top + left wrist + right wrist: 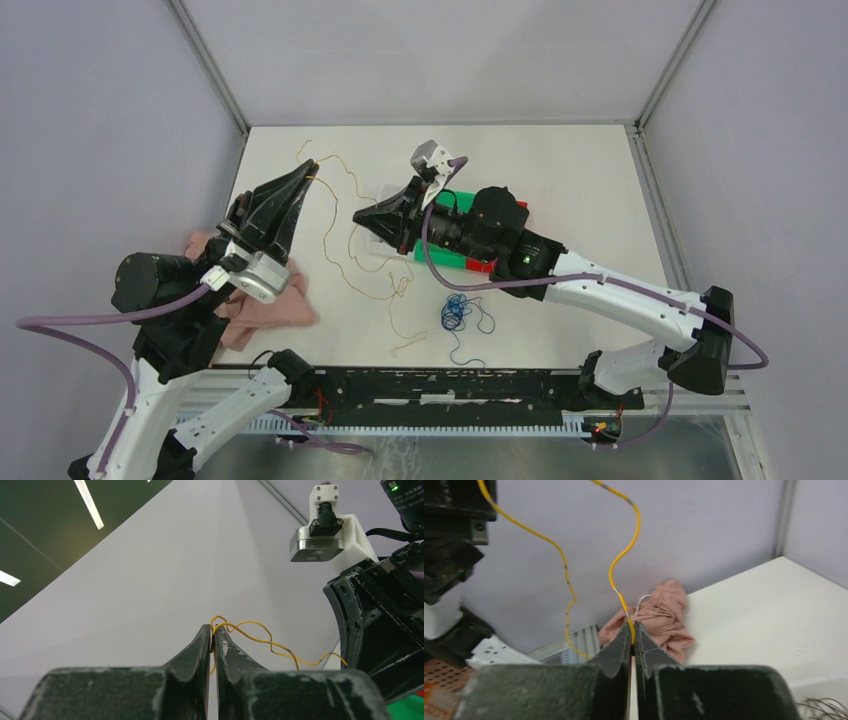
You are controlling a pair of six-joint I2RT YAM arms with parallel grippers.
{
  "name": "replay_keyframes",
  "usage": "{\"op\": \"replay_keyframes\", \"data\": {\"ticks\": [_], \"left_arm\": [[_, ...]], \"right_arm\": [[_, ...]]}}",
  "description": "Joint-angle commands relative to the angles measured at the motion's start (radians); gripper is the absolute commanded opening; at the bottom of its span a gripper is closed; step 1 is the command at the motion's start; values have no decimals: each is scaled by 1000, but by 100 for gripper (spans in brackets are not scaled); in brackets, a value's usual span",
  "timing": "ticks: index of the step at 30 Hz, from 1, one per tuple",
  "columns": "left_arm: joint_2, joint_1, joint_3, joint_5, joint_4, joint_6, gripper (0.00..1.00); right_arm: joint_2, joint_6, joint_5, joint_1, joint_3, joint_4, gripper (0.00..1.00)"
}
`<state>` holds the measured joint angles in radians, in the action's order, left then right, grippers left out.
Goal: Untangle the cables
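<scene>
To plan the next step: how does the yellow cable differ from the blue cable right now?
The yellow cable is pinched by the left gripper and the right gripper; the blue cable is untouched. The yellow cable spreads in long, loose curves; the blue cable is bunched in a small knot. Both are thin and wavy.

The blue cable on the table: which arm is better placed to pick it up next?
Probably the right. The blue cable lies beside the right arm, far from the left gripper. Both grippers are shut on the yellow cable, so the right gripper must let go first.
</scene>
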<state>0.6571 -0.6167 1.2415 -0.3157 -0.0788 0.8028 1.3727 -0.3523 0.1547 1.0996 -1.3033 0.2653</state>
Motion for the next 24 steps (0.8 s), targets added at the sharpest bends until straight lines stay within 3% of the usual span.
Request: {"op": "replay_keyframes", "data": {"ticks": [1,5,9,12,24], "left_arm": [[-29,2,-22,28,-17,-41,15],[-67,2,-87,82,-40,-4,18],[-95,2,-158,225,-80,40,26],[-120,2,-226,305,-91,71,26],[-141,2,-238,272,-105,47,27]], "right_arm": [[-63,59,-190,5,-22,-21,1],[-76,121,-333,1,-40,-103,1],[-54,167,-413,-4,-89,-209,1],[-36,193,-443,-19,-109,-255,1],[32,254,-535,-186,-121,-323,1]]}}
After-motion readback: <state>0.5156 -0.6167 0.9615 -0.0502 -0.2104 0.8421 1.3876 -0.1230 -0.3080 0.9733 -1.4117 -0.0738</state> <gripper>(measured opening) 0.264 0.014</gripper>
